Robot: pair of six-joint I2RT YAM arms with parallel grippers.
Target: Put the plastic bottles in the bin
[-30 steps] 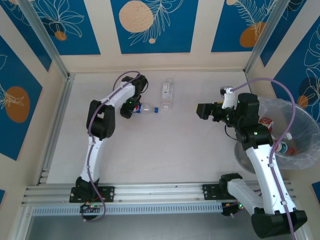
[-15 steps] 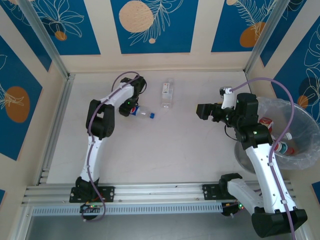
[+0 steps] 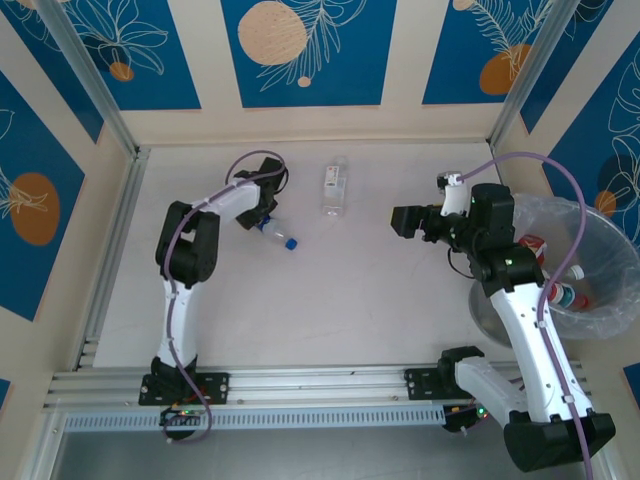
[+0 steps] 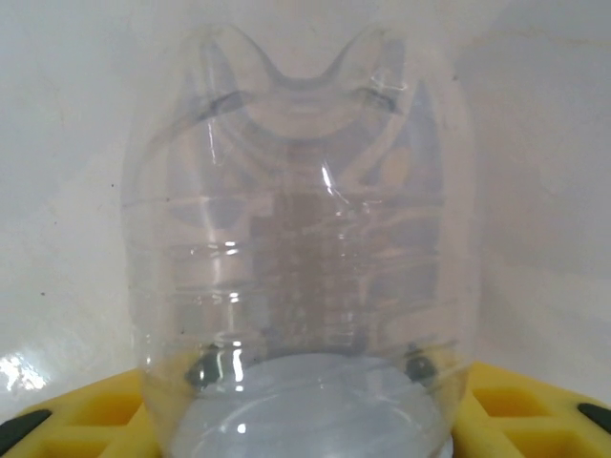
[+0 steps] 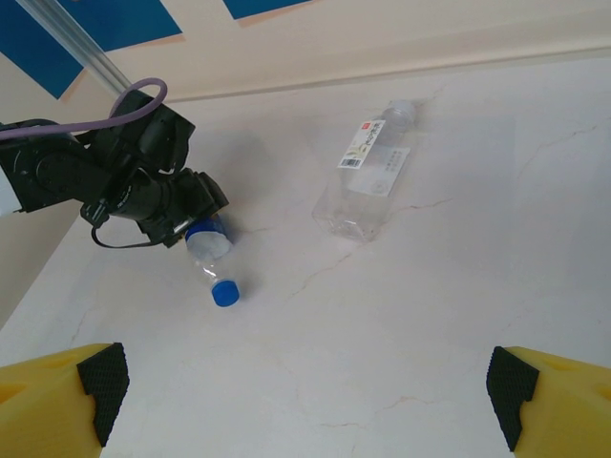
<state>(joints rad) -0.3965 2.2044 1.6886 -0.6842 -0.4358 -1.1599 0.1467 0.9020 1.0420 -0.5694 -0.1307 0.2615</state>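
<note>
One pale marbled table (image 3: 330,300) as the widest thing, closed in at the far side and both flanks by cream walls (image 3: 400,60) with blue prints. Next in size the bin (image 3: 560,210): round, lined with a crinkled translucent bag, standing at the table's right edge just beside the right arm. Inside it several bottles (image 3: 560,295), red-and-white labels and a red cap visible, exact count not clear.

Then two bottles lying on the table itself. Longer one the labelled bottle (image 3: 335,190) (image 5: 370,172): clear, white label with a red mark, on its side near the far wall, cap toward that wall, touching nothing. Shorter one the blue-capped bottle (image 3: 277,234) (image 5: 212,262) (image 4: 305,239): clear, ribbed, petal-shaped base, lying slantwise.

Left gripper (image 3: 258,215) (image 5: 191,224) closed on its body, cap end sticking out free; yellow pads (image 4: 76,410) against both flanks, jaws only partly apart. Right gripper (image 3: 403,220) holding nothing, jaws spread wide, hovering well apart from both bottles, between them and the bin.

Open tabletop across the middle and near side, down to the metal rail (image 3: 320,385) at the near edge.
</note>
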